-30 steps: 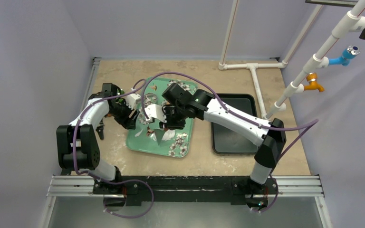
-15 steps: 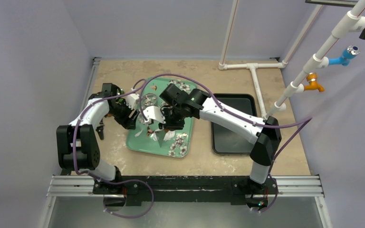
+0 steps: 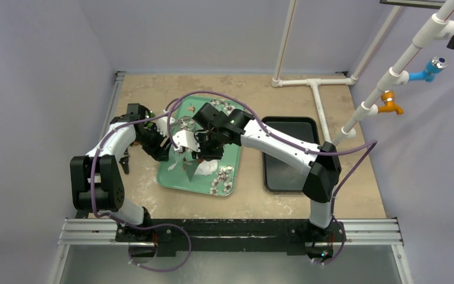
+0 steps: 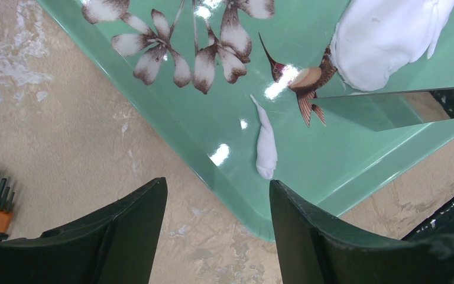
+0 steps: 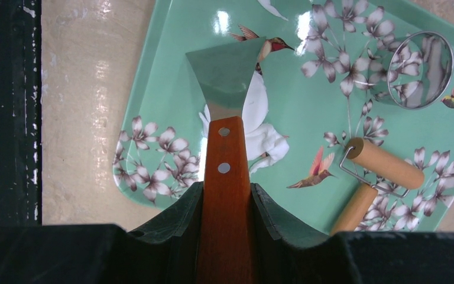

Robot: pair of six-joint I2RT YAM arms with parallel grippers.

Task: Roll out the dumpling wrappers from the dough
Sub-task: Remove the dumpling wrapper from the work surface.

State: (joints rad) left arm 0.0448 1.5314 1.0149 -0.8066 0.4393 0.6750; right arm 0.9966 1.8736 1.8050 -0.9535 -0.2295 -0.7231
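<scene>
The left gripper is hanging released, jaws apart and empty, over the left rim of the mint-green flowered tray, where a thin white scrap is lying just inside the edge. The right gripper is grasping the reddish wooden handle of a flat steel-bladed scraper, its blade reaching across the soft white dough lying mid-tray. Farther on, a round metal ring cutter and a small wooden roller are resting on the same tray.
</scene>
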